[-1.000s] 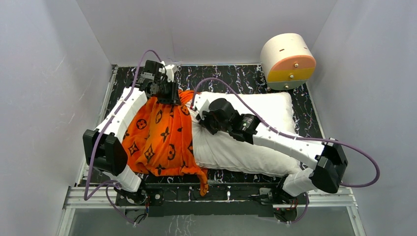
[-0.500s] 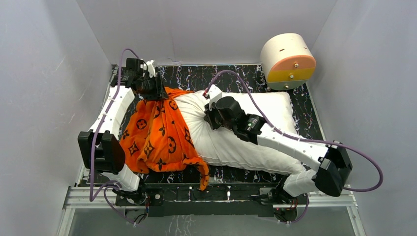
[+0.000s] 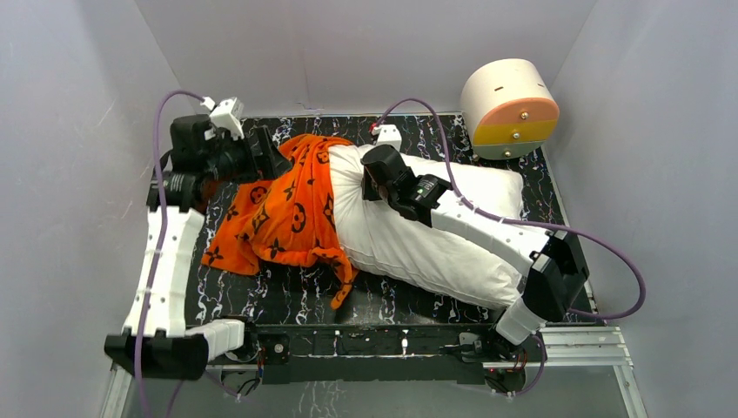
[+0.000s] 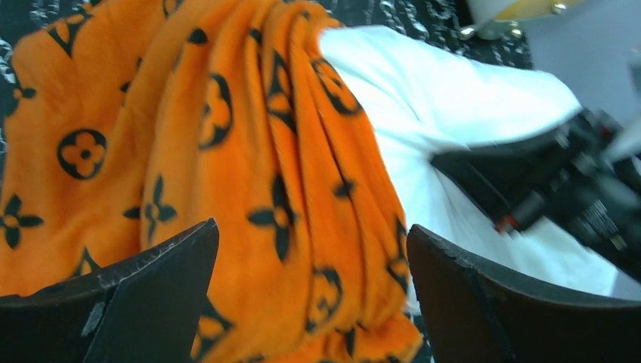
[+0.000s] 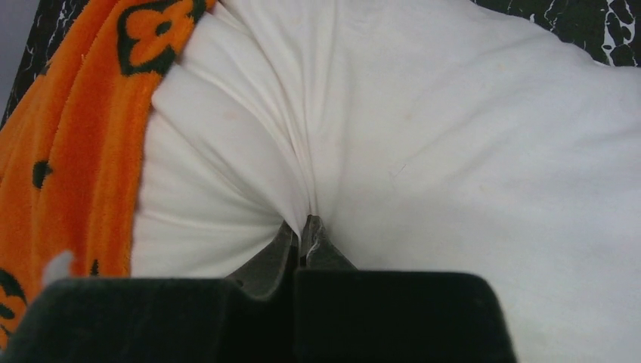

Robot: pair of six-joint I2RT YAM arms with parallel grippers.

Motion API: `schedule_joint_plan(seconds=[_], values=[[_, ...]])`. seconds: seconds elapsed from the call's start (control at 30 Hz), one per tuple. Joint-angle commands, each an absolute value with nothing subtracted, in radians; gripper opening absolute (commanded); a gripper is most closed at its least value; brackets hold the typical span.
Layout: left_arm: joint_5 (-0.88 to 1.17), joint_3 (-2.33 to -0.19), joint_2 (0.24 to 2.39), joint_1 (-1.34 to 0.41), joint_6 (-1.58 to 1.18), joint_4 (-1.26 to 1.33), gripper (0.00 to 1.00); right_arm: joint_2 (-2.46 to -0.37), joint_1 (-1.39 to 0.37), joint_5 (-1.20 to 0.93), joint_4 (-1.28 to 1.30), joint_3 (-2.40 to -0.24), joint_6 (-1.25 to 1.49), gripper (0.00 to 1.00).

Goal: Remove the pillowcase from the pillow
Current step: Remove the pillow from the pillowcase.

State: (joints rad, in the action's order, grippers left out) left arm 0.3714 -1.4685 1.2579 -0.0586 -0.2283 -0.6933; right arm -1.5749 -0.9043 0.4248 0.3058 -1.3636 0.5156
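Pillowcase [image 3: 278,218] is coming further left off the pillow [image 3: 418,252]; my left gripper [image 4: 311,231] is gaping empty, right gripper [image 5: 306,227] is pinching pillow fabric.

Released: the left gripper [image 3: 266,158] now stands with jaws wide apart, swung out to the left, the orange pillowcase [image 3: 287,213] slumped just ahead of it. The right gripper [image 5: 305,231] shifts toward the far edge, dragging the pillow [image 3: 452,252] with it; more white lies bare.
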Motion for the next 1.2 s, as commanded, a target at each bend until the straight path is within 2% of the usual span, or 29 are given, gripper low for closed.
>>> schedule_joint_plan(seconds=[0.0,0.27,0.4,0.57,0.63,0.77,0.8,0.87,0.97,1.07,1.1,1.17], values=[[0.506,-1.339,1.131,-0.06,-0.27,-0.719,0.93,-1.611,-0.865,0.596,0.337,-1.441,0.584,0.0],[0.686,-1.034,0.973,-0.062,-0.442,-0.705,0.94,-1.614,-0.856,0.508,0.332,-1.444,0.595,0.0],[0.817,-0.815,0.885,-0.08,-0.659,-0.501,0.95,-1.61,-0.856,0.493,0.325,-1.426,0.594,0.0],[0.719,-0.775,0.87,-0.114,-0.728,-0.452,0.96,-1.586,-0.856,0.467,0.301,-1.387,0.611,0.0],[0.703,-0.747,0.896,-0.164,-0.761,-0.404,0.95,-1.575,-0.856,0.461,0.292,-1.377,0.614,0.0],[0.515,-0.772,0.95,-0.314,-0.752,-0.384,0.9,-1.565,-0.855,0.461,0.292,-1.369,0.608,0.0],[0.494,-0.786,0.966,-0.336,-0.741,-0.385,0.85,-1.561,-0.855,0.46,0.292,-1.367,0.608,0.0],[0.48,-0.807,1.012,-0.36,-0.72,-0.393,0.68,-1.551,-0.856,0.467,0.294,-1.358,0.607,0.0],[0.38,-0.817,0.999,-0.367,-0.691,-0.433,0.34,-1.532,-0.856,0.499,0.296,-1.335,0.596,0.0],[0.181,-0.855,0.954,-0.367,-0.648,-0.535,0.07,-1.513,-0.851,0.528,0.312,-1.316,0.572,0.0],[0.124,-0.871,0.942,-0.367,-0.63,-0.579,0.0,-1.499,-0.848,0.535,0.311,-1.304,0.559,0.0],[-0.008,-0.901,0.929,-0.366,-0.593,-0.649,0.0,-1.464,-0.844,0.543,0.285,-1.26,0.539,0.0]])
